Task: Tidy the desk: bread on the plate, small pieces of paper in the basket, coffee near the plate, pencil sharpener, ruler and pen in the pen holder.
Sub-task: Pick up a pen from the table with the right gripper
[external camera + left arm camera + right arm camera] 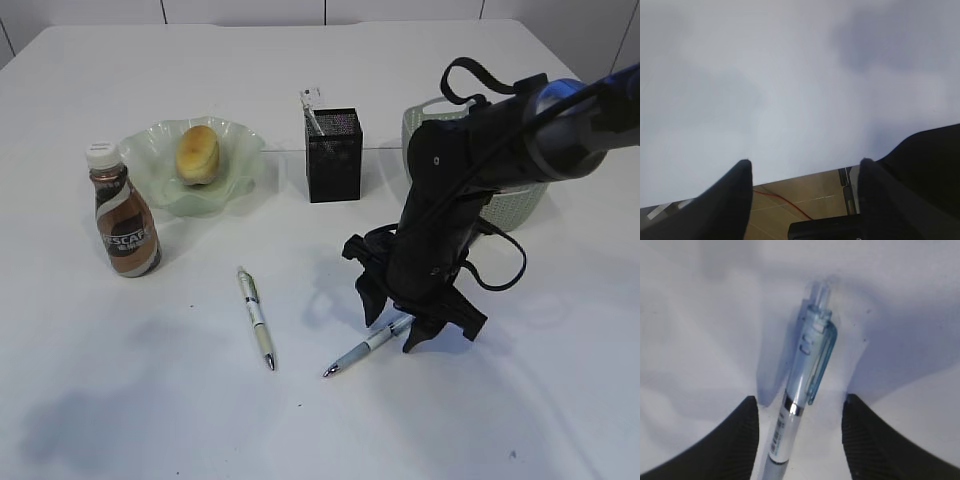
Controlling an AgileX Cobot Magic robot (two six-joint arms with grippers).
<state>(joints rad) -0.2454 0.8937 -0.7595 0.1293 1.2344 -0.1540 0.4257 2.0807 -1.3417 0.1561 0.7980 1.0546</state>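
Observation:
My right gripper (393, 322) is open and low over the desk (150, 400), its fingers either side of a pale blue pen (365, 347) lying flat. In the right wrist view that pen (805, 370) runs between the black fingertips (750, 405) without touching them. A second pen (255, 317) lies to the left. The bread (198, 152) sits on the plate (235, 140), with the coffee (125, 215) beside it. The pen holder (334, 160) holds a clear ruler (312, 112). The basket (520, 205) is mostly hidden behind my right arm. My left gripper (805, 162) is open and empty. No paper or sharpener shows.
In the left wrist view the desk's edge (800, 172) runs between the fingers, with brown floor and a red cable (785, 200) beyond it. The left arm is outside the exterior view.

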